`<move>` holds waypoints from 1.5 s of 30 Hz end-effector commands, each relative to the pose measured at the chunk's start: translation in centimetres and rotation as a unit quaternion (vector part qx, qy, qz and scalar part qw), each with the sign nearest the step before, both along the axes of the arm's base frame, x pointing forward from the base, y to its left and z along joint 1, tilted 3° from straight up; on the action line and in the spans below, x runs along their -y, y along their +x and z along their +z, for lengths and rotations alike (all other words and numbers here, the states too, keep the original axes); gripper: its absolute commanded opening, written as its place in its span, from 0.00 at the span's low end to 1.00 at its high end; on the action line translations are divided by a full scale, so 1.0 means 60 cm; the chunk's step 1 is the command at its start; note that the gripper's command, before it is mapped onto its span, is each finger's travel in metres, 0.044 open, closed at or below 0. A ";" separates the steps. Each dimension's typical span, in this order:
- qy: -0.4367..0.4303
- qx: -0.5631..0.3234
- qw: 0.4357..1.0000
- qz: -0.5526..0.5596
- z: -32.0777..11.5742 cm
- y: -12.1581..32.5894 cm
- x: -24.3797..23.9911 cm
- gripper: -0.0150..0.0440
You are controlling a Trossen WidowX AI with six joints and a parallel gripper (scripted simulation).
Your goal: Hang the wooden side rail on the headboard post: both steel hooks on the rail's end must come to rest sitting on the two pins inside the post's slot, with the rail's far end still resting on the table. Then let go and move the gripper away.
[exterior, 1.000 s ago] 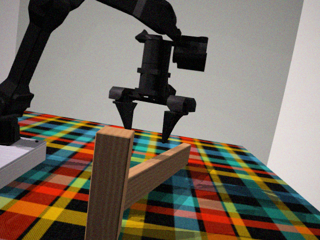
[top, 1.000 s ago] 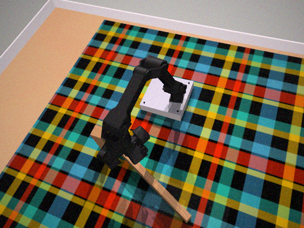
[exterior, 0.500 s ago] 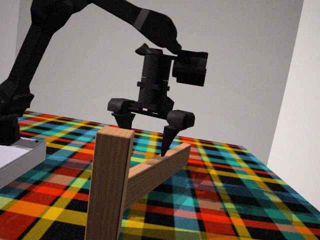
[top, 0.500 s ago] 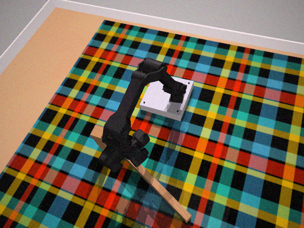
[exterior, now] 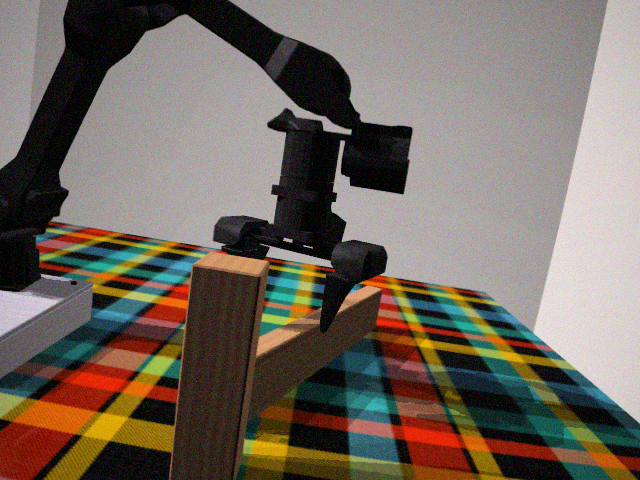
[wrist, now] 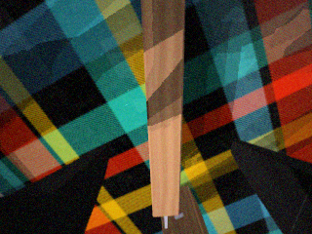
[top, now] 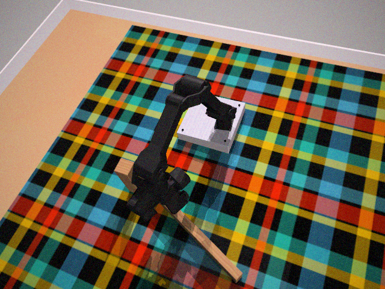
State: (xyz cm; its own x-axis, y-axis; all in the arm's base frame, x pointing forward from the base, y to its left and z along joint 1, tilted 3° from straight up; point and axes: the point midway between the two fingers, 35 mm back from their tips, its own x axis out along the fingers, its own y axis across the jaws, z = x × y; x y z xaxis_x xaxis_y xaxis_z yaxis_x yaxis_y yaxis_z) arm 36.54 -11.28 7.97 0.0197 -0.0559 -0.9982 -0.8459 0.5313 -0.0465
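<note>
The wooden rail (top: 211, 245) (exterior: 310, 351) (wrist: 165, 166) is long and narrow, its far end low over the cloth. Its near end is close to the upright wooden post (top: 123, 166) (exterior: 219, 361) (wrist: 191, 212). In the wrist view a thin steel hook (wrist: 166, 222) sticks out of that end, and a small grey metal piece (wrist: 178, 215) shows against the post. Whether the hooks touch the pins cannot be told; the slot is mostly hidden. My gripper (exterior: 289, 316) (wrist: 171, 148) is open and empty, pointing down with one finger on each side of the rail, near its post end.
The arm's pale base plate (top: 198, 121) (exterior: 31, 330) stands behind the post and rail in the top view. A plaid cloth (top: 310, 174) (exterior: 465, 361) covers much of the tan surface (top: 62, 62). The post rises close beside the gripper.
</note>
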 end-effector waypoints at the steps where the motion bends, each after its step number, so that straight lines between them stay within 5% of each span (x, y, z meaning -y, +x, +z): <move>1: 0.003 -0.004 1.000 0.003 -0.016 -0.001 -0.001 1.00; 45: 0.003 -0.004 1.000 0.003 -0.113 -0.002 0.004 0.96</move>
State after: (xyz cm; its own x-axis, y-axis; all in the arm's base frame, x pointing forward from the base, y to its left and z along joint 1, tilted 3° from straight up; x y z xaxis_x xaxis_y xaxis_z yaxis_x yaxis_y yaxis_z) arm 36.51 -11.57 1.48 0.0161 -0.0551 -0.9984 -0.8460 0.5314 -0.0429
